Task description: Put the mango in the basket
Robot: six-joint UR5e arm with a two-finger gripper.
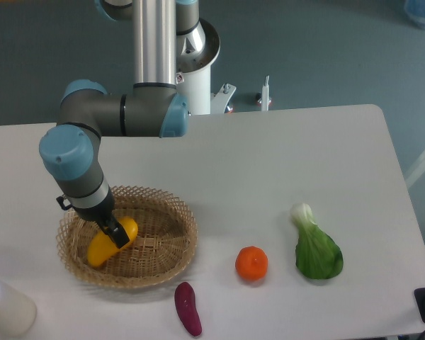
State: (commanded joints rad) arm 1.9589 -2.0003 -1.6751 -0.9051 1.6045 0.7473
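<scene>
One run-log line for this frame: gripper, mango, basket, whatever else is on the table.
gripper: on mango, jaw state unclear | mango: inside basket | outside basket: orange, eggplant, bok choy, white bottle

A robotics lab: arm (113, 113) bolted by a white table (283, 163) over grey floor.
</scene>
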